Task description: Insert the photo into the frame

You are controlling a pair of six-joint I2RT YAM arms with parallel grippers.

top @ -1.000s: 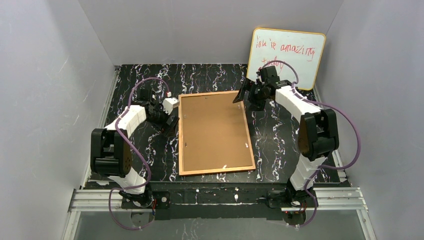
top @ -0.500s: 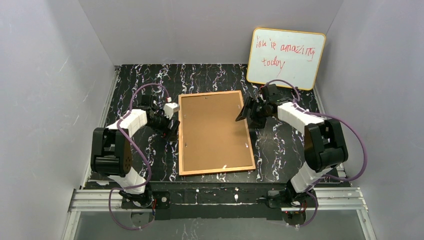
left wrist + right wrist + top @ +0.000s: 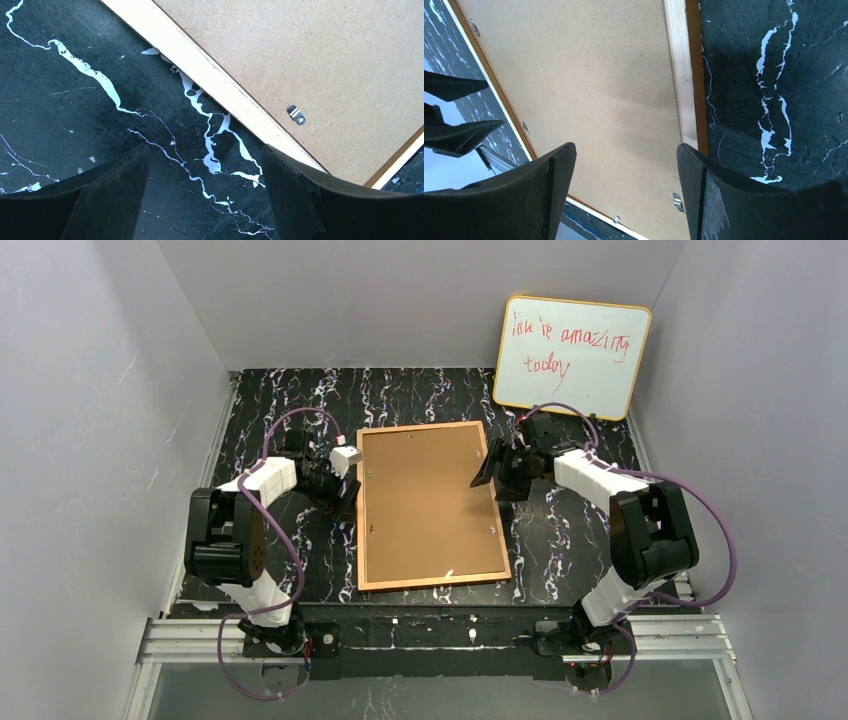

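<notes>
Left gripper (image 3: 205, 165) jaws apart, nothing between them, fingers (image 3: 115, 195) over the black marbled table (image 3: 75, 125). Frame (image 3: 210, 80) lies back-up, its pale wood edge running diagonally upper left to lower right. Brown backing board (image 3: 300, 50) carries one small metal clip (image 3: 296, 114) near that edge.

Bare desk (image 3: 325, 550) flanks the frame (image 3: 430, 505) left and right; the whiteboard (image 3: 572, 355) blocks the upper right, walls (image 3: 90, 440) close both sides.
</notes>
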